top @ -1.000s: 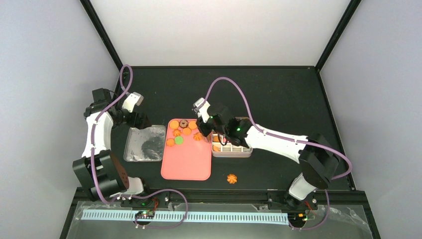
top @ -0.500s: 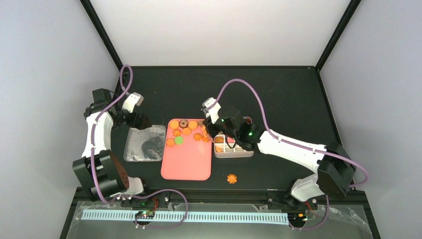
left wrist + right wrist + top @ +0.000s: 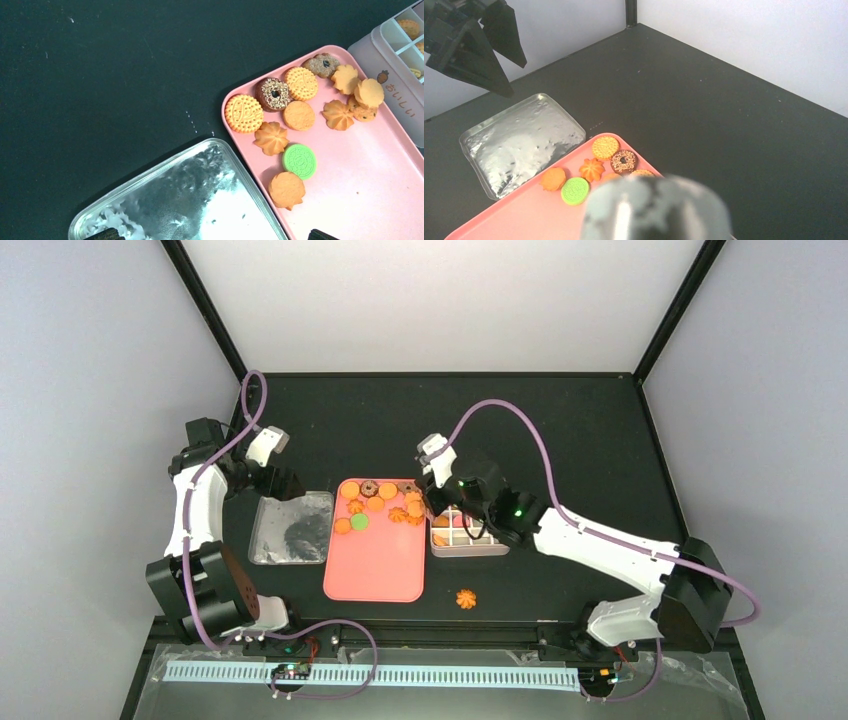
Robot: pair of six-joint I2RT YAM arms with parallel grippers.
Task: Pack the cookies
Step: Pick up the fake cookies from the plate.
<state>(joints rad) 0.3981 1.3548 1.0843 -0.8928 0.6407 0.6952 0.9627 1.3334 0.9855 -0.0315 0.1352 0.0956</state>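
Cookies (image 3: 299, 115), small orange-golden rounds and swirled flower shapes with a sprinkled brown ring (image 3: 273, 93) and one green sandwich round (image 3: 299, 161) among them, are lying flat and bunched at the far end of the pink rectangular plastic tray (image 3: 375, 575), a few of them overlapping at its right edge. More are sitting in the compartments of the pale gridded square tin (image 3: 470, 551) touching that edge, and one stray orange flower cookie (image 3: 466, 598) is lying alone on the black table (image 3: 560, 430) near the tray's near-right corner. The right gripper (image 3: 432, 502) is hanging over the seam between tray and tin, but its fingers are hidden from above and its own wrist camera is showing only a grey blur low in the frame, so I cannot tell whether it is spread, pressed together or pinching a biscuit. The left gripper (image 3: 283, 483) is hovering with its fingers spread wide above the far edge of the shiny silver rectangular lid (image 3: 175, 205), which is lying just beside the tray's left side. These biscuits are looking light, stiff and brittle, likely crumbling under a hard squeeze, and lying so low they are offering little height. The safest hold is probably a gentle pinch across opposite rims, the ridged flowers giving surer purchase than the smooth rounds.
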